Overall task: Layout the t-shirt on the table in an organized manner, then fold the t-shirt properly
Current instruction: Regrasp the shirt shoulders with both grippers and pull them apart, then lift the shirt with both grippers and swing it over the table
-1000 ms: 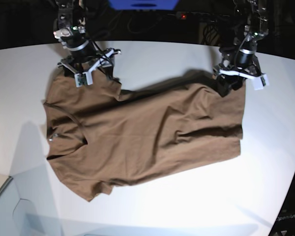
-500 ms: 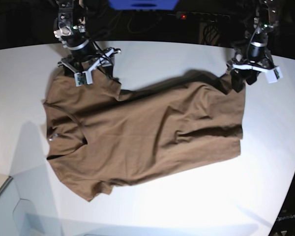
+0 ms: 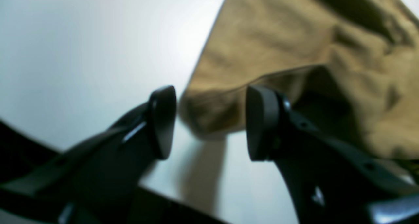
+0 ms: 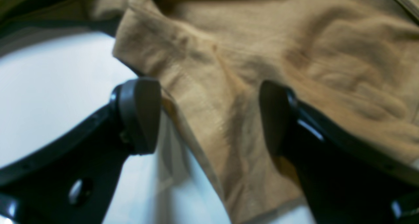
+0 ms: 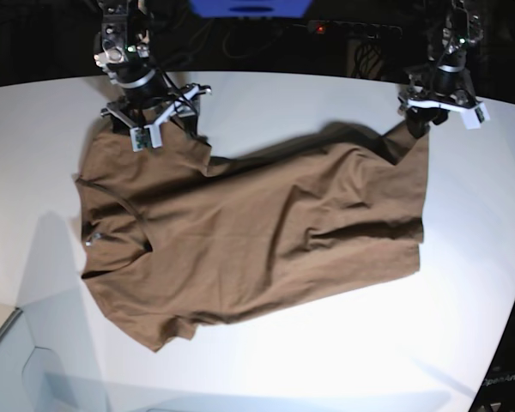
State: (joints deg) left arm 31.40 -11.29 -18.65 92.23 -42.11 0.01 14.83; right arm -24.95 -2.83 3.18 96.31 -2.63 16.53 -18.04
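Fingers [image 4: 140, 116] of the right gripper [image 5: 150, 120] stood apart over the t-shirt [image 5: 257, 232] sleeve at ten o'clock on the table [image 5: 51, 146], while the left gripper [image 3: 209, 122] gaped beside the two-o'clock hem corner, gripping nothing, so closing there could miss cloth.

Wrinkled brown t-shirt [image 5: 249, 232] spread flat across white table [image 5: 326, 360].
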